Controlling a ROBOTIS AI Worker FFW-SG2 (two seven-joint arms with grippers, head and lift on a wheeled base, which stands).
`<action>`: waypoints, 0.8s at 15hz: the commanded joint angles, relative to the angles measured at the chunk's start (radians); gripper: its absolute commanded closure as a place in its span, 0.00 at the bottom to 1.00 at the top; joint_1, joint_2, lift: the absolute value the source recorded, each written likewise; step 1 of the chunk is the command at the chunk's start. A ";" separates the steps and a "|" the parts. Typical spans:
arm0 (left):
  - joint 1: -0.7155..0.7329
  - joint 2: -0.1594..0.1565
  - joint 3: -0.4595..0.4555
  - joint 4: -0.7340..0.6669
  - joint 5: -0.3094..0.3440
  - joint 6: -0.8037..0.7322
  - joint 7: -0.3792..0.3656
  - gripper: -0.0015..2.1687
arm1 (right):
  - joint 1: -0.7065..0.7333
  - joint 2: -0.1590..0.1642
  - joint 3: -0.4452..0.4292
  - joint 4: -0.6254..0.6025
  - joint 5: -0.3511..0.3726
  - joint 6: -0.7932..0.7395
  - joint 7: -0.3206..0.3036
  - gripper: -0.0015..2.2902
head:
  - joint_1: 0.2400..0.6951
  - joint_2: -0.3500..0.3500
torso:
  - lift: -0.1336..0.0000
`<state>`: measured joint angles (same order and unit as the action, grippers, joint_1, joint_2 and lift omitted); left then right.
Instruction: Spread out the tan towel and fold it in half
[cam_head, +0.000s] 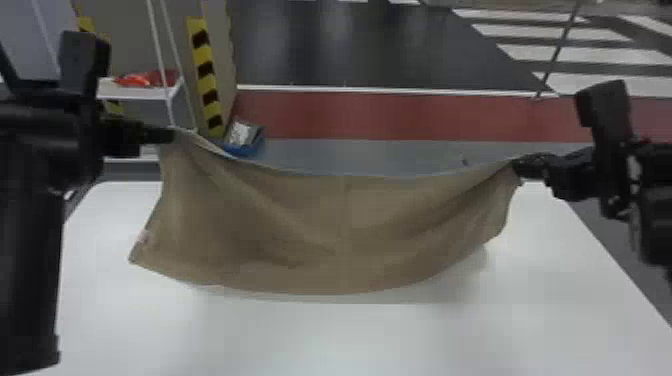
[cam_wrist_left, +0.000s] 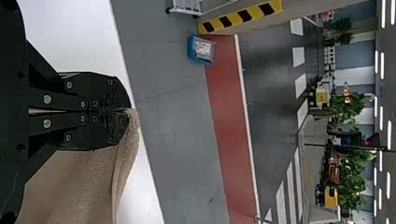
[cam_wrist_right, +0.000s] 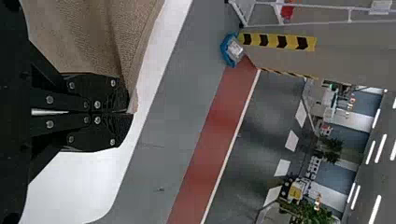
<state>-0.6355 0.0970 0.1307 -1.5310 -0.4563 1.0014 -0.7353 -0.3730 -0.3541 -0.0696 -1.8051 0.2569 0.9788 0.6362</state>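
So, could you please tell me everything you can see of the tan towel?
The tan towel is soft-looking cloth with a fine nap, spread wide between the left pincer and the right pincer, each closed on an upper corner. Its top edge sags between them, soft folds slant down from both corners, and a faint upright crease marks the middle. A small pale patch sits near the lower left corner. It hangs over the white table; whether it touches is unclear.

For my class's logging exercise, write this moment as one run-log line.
left gripper: jaws shut on tan towel | right gripper: jaws shut on its other end | towel: sagging between them over white table
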 joint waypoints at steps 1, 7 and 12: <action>-0.190 0.000 -0.003 0.261 0.001 -0.180 0.051 0.66 | -0.198 0.061 0.036 0.187 0.019 -0.062 -0.010 0.72 | 0.65 0.42 | 0.07; -0.224 0.058 0.066 0.265 0.073 -0.253 0.037 0.66 | -0.300 0.067 0.022 0.184 0.004 0.002 0.008 0.72 | 0.20 0.46 | 0.07; 0.310 0.127 0.145 -0.201 0.154 -0.168 -0.046 0.66 | 0.171 -0.008 -0.027 -0.281 -0.039 0.150 0.100 0.72 | 0.42 0.53 | 0.07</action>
<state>-0.4979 0.2162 0.2352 -1.6038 -0.3244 0.8306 -0.7729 -0.3587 -0.3484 -0.0736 -1.9472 0.2208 1.1001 0.7244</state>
